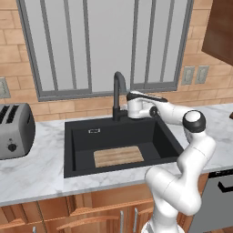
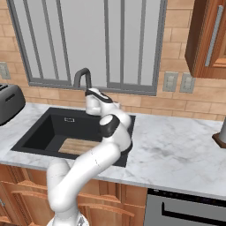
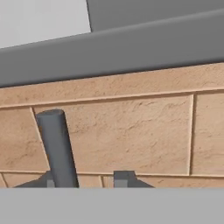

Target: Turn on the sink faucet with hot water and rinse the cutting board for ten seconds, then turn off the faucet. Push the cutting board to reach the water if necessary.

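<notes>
Sink faucet [image 1: 119, 93] stands at back rim of sink [image 1: 68, 150], middle of back edge. Gripper [image 3: 87, 178] right beside faucet base, on its right side, pointing at brick wall [image 3: 131, 131]. Grey lever [image 3: 56, 146] stands up by one fingertip. Cannot tell if gripper squeezes lever or hangs loose. Cutting board [image 1: 119, 156] lies flat on sink floor, near front wall.

Light-wood cutting board [image 1: 119, 156] lies flat on the black sink [image 1: 78, 136] floor, black gooseneck faucet [image 1: 118, 94] behind.
</notes>
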You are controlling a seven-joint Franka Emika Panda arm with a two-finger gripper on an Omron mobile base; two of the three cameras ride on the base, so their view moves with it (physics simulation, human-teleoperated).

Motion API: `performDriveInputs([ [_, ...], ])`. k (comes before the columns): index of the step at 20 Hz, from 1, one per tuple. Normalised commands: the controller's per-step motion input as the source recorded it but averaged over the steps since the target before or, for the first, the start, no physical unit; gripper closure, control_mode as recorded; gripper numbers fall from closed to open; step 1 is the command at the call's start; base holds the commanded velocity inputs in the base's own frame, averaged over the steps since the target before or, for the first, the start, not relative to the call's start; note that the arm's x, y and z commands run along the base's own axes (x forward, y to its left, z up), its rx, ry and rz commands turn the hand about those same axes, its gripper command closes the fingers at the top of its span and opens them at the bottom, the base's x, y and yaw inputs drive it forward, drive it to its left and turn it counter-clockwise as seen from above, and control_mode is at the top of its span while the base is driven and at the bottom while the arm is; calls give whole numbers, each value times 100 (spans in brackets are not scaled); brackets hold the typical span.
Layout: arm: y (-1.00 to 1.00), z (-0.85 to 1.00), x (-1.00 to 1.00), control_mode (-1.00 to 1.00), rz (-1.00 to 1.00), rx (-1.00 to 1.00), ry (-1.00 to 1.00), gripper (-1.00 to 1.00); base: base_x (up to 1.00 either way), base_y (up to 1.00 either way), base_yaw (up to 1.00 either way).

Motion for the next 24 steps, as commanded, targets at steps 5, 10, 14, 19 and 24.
performDriveInputs([
  [5, -48, 0, -33, -100, -22, 5, 0, 100, 0, 0, 0],
  [10, -45, 0, -30, -100, -20, 3, 0, 100, 0, 0, 0],
  [14, -49, 0, -24, -100, -16, 3, 0, 100, 0, 0, 0],
  [19, -59, 0, -11, -100, -10, 3, 0, 100, 0, 0, 0],
  [24, -48, 0, -4, -100, -6, 1, 0, 100, 0, 0, 0],
])
